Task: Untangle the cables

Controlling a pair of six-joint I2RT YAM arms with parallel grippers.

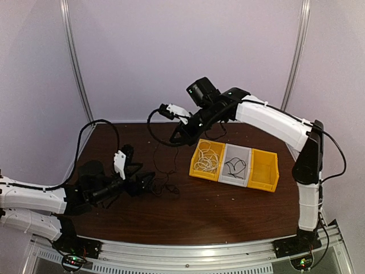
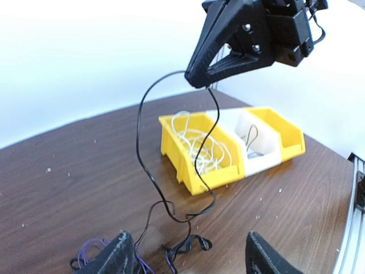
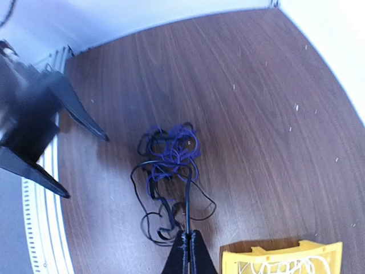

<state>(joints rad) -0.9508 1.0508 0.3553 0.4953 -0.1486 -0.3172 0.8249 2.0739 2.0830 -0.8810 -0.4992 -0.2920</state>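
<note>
Right wrist view is showing the right pincer [image 3: 188,251] with its two tips pressed together on a thin black cable [image 3: 187,205], which is dropping straight down from the tips toward the bench [image 3: 245,103]. In the left wrist view the same pincer [image 2: 197,80] is hanging raised above the bench, and the black cable [image 2: 140,131] is arching out from it, looping down and running to the surface. Under it, the cable is joining a tangled clump of dark cables [image 3: 168,154] lying on the bench, with loose loops trailing nearer the bins.

The left pincer [image 2: 188,257] is sitting low over the bench with its fingers [image 2: 114,257] spread wide apart and gripping nothing; the clump's edge [image 2: 94,254] is lying just beside the finger on the left of that view. In the top external view, this pincer [image 1: 140,182] is pointing toward the clump [image 1: 165,187].

To the right of the clump, three bins are standing side by side: a yellow bin [image 1: 198,170] with the white cable [image 1: 209,159] coiled inside, a grey bin [image 1: 238,154] with a dark cable [image 1: 236,165] in it, and another yellow bin [image 1: 264,170].
</note>
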